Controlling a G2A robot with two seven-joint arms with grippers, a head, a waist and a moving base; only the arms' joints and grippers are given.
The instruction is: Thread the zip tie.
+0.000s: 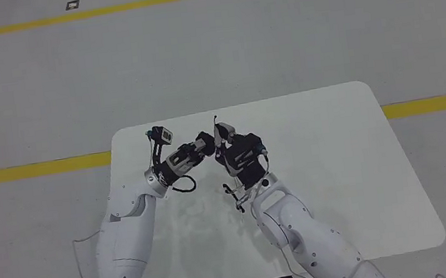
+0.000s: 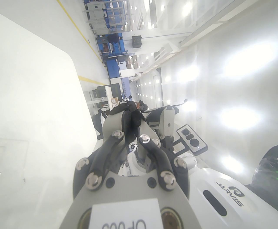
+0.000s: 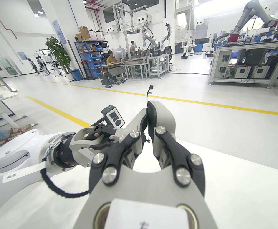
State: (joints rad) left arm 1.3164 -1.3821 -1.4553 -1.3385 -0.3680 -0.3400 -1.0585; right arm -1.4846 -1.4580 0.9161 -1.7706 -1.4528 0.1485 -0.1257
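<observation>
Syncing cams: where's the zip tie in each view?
Top view: zip tie, a thin black strip sticking out of the right claw, near the picture's middle.
Left wrist view: zip tie, its head end poking out of the right claw, right of centre.
Right wrist view: zip tie, pinched in the shut right claw, head end past the tips.
Shared landmark: the right claw gripping it.

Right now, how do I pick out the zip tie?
Start at the white table, where the arms meet above it. Out of the shut jaws of the right gripper stands the zip tie: a thin black strip with a small square head, far slimmer than anything beside it.
</observation>
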